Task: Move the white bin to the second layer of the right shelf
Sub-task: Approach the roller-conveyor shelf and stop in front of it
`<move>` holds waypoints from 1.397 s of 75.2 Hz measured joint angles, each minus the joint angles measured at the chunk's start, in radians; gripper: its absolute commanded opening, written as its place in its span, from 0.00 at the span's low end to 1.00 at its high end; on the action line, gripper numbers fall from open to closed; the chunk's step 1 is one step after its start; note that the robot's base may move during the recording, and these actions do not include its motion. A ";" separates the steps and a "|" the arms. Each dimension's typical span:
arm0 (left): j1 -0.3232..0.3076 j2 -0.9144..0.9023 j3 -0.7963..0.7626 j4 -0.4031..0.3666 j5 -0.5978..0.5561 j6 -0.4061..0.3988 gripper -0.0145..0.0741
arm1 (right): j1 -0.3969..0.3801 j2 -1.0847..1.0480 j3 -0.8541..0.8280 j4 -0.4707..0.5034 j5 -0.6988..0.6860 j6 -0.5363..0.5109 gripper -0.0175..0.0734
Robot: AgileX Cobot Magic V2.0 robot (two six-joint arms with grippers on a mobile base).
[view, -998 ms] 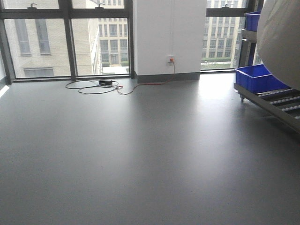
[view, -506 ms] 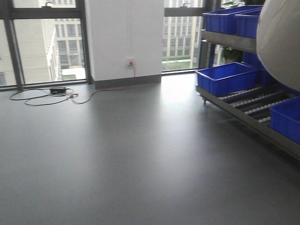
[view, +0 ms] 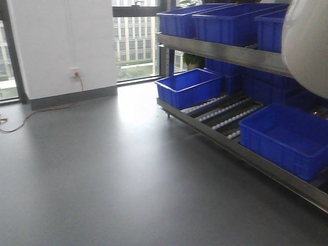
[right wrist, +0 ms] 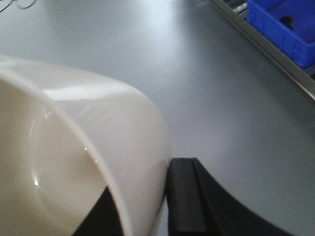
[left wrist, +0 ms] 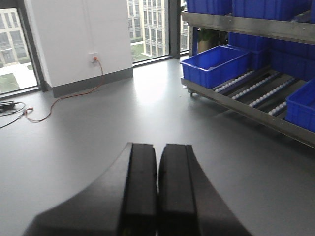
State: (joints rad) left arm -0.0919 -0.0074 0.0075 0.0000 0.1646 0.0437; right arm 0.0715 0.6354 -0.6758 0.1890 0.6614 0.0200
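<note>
Right claw (right wrist: 140, 196): it is clenching the wall of the white bin (right wrist: 98, 113); one dark finger (right wrist: 184, 196) is pressing on the outside of the wall and the other is sitting inside, under the rim
White bin: it is hanging in the air in the right claw's grip, tipped so that the wrist view is looking into its glossy mouth; grey floor (right wrist: 221, 88) is showing beneath it; in the front view its rounded side (view: 307, 46) is filling the upper right corner, in front of the rack; it is not resting on any level
Left claw (left wrist: 157, 167): its two black fingers are nearly shut, a narrow gap with nothing between them; it is hovering above the floor, pointing towards the rack
Right shelf second layer (view: 220, 51): its steel front lip is running along the level above the lowest one; blue crates (view: 225, 20) are sitting on it in a row
Lowest level (view: 225, 115): rails of small white rollers are lying bare between two blue crates, one at the far end (view: 187, 87) and one nearer the camera (view: 287, 138)
Background: a white wall (view: 61, 41) is standing between windows; an orange cable (view: 51, 108) is trailing from a socket (view: 76, 73) across the floor
</note>
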 measured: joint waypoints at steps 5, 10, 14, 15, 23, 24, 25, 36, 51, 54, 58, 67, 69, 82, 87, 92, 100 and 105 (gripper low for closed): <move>0.000 0.000 0.000 0.000 0.000 0.000 0.26 | 0.000 0.000 0.000 0.000 0.000 0.000 0.25; 0.000 0.000 0.000 0.000 0.000 0.000 0.26 | 0.000 0.000 0.000 0.000 0.000 0.000 0.25; 0.000 0.000 0.000 0.000 0.000 0.000 0.26 | 0.000 0.000 0.000 0.000 0.000 0.000 0.25; 0.000 0.000 0.000 0.000 0.000 0.000 0.26 | 0.000 0.000 0.000 0.000 0.000 0.000 0.25; 0.000 0.000 0.000 0.000 0.000 0.000 0.26 | 0.000 0.000 0.000 0.000 0.000 0.000 0.25; 0.000 0.000 0.000 0.000 0.000 0.000 0.26 | 0.000 0.000 0.000 0.000 0.000 0.000 0.25; 0.000 0.000 0.000 0.000 0.000 0.000 0.26 | 0.000 0.000 0.000 0.000 0.000 0.000 0.25; 0.000 0.000 0.000 0.000 0.000 0.000 0.26 | 0.000 0.000 0.000 0.000 0.000 0.000 0.25; 0.000 0.000 0.000 0.000 0.000 0.000 0.26 | 0.000 0.000 0.000 0.000 0.000 0.000 0.25; 0.000 0.000 0.000 0.000 0.000 0.000 0.26 | 0.000 0.000 0.000 0.000 0.000 0.000 0.25; 0.000 0.000 0.000 0.000 0.000 0.000 0.26 | 0.000 0.000 0.000 0.000 0.000 0.000 0.25; 0.000 0.000 0.000 0.000 0.000 0.000 0.26 | 0.000 0.000 0.000 0.000 0.000 0.000 0.25; 0.000 0.000 0.000 0.000 0.000 0.000 0.26 | 0.000 0.000 0.000 0.000 0.000 0.000 0.25; 0.000 0.000 0.000 0.000 0.000 0.000 0.26 | 0.000 0.000 0.000 0.000 0.000 0.000 0.25; 0.000 0.000 0.000 0.000 0.000 0.000 0.26 | 0.000 0.000 0.000 0.000 0.000 0.000 0.25; 0.000 0.000 0.000 0.000 0.000 0.000 0.26 | 0.000 0.000 0.000 0.000 0.000 0.000 0.25; 0.000 0.000 0.000 0.000 0.000 0.000 0.26 | 0.000 0.000 0.000 0.000 0.000 0.000 0.25; 0.000 0.000 0.000 0.000 0.000 0.000 0.26 | 0.000 0.000 0.000 0.000 0.000 0.000 0.25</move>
State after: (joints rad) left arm -0.0919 -0.0074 0.0075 0.0000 0.1646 0.0437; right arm 0.0715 0.6354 -0.6758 0.1890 0.6614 0.0200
